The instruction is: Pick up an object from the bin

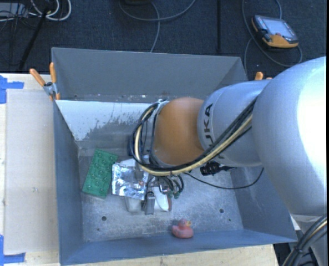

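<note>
Entry, as I logged it from the remote station.

Arm (275,126), one: it reached in over the right rim of the bin (147,73). Its broad grey links covered the right side of the floor, and the wrist bent steeply down over the middle. Orange cover (175,129), one, sat on the wrist, with a bundle of cables (142,143) looped round its left side.

Contents, four things counted, all on the floor towards the near edge:
- green studded plate (99,173), one, flat, nearest the left wall.
- crumpled silver foil (125,179), one, just beside the plate's right edge.
- white piece (163,202), one, small, partly hidden under the tool.
- pink lump (182,230), one, alone by the near edge, apart from the rest.

Gripper (148,203), one: it was dark and pointed down, low at the foil's right side, between the foil and the white piece. I could not tell whether it was released or clenched, nor whether it touched or held either thing. The wrist and cables hid most of it.
</note>
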Robot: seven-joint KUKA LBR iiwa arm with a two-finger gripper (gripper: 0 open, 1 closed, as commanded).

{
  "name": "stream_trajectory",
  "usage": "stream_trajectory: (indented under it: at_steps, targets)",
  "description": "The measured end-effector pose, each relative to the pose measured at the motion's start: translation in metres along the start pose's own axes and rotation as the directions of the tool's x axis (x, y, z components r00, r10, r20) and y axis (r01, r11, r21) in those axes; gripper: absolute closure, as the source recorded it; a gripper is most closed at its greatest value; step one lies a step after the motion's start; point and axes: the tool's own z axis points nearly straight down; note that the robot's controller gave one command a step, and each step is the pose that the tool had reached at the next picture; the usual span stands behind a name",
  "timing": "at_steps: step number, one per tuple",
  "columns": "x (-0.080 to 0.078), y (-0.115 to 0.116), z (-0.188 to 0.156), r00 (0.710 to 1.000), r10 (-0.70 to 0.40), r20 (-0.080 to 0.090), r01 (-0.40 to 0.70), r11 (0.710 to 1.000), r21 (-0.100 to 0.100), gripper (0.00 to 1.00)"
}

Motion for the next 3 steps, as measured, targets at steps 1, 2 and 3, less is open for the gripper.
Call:
stream_trajectory:
  at_steps: [1, 2, 3]
  targets:
    - [0.004, 0.0, 0.0, 1.0, 0.003, -0.022, -0.003, 1.0, 0.001, 1.0]
    - [0.002, -0.034, -0.1, 1.0, 0.007, 0.006, -0.007, 1.0, 0.004, 1.0]
    - [-0.001, -0.035, -0.177, 1.0, 0.017, 0.007, -0.017, 1.0, 0.003, 1.0]
